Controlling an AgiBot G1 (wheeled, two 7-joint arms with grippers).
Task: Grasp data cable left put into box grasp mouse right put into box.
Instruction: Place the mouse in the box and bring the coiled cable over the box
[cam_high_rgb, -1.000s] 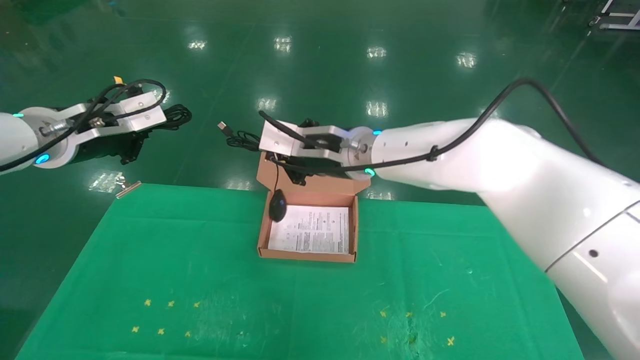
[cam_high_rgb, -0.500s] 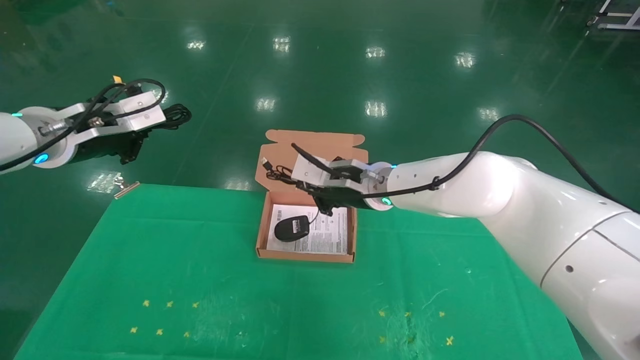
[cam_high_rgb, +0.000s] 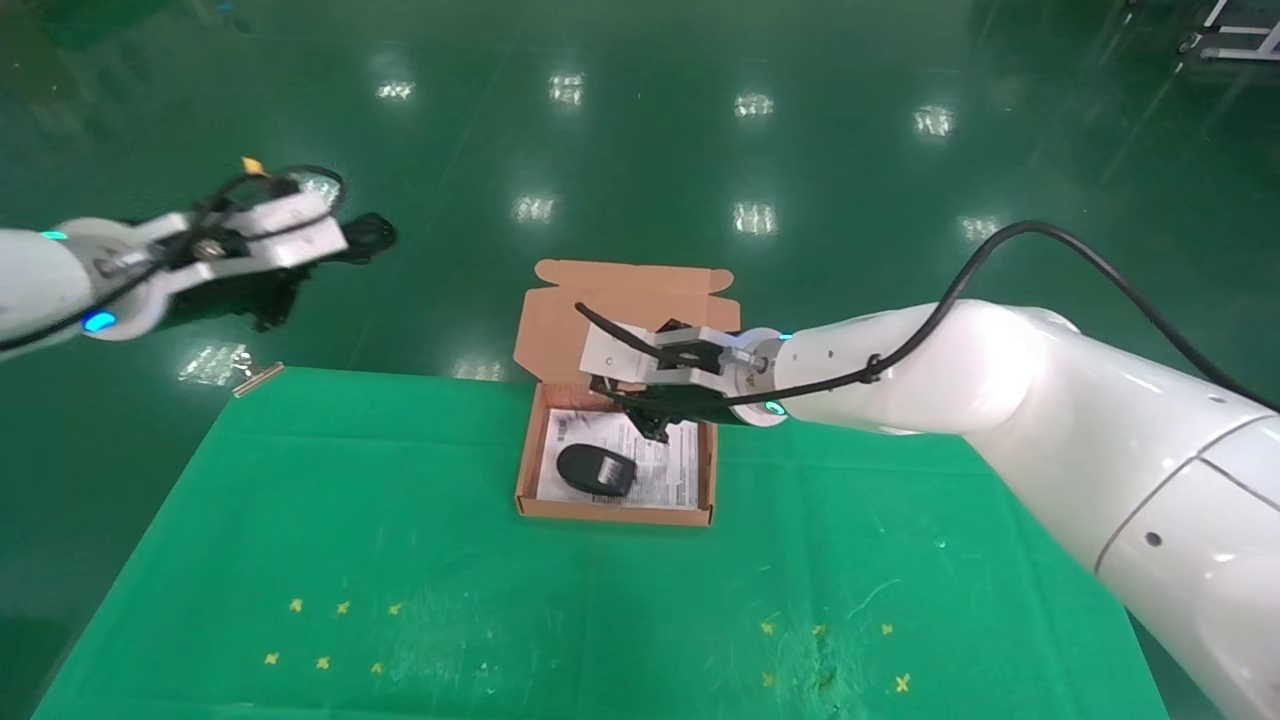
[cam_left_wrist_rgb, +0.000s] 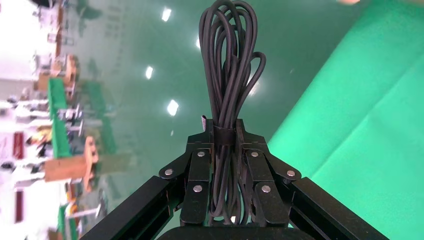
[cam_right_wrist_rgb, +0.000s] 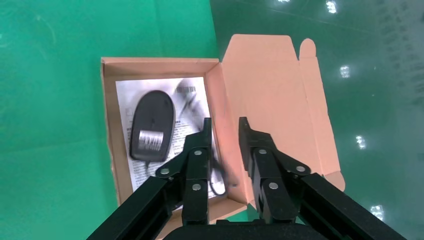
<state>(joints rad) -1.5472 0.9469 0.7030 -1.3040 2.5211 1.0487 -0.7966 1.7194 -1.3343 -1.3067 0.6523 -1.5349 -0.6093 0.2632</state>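
Lying in box (cam_high_rgb: 613, 510) – mouse (cam_high_rgb: 596, 469) on sheet (cam_high_rgb: 668, 472).

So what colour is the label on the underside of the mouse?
Silver-grey, on the black mouse lying in the box; the right wrist view shows it best.

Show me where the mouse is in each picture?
Head view: the mouse lies in the box, on the white sheet.
Left wrist view: not in it.
Right wrist view: the mouse lies in the box, beyond the open right gripper.
Shared landmark: the white sheet under the mouse.
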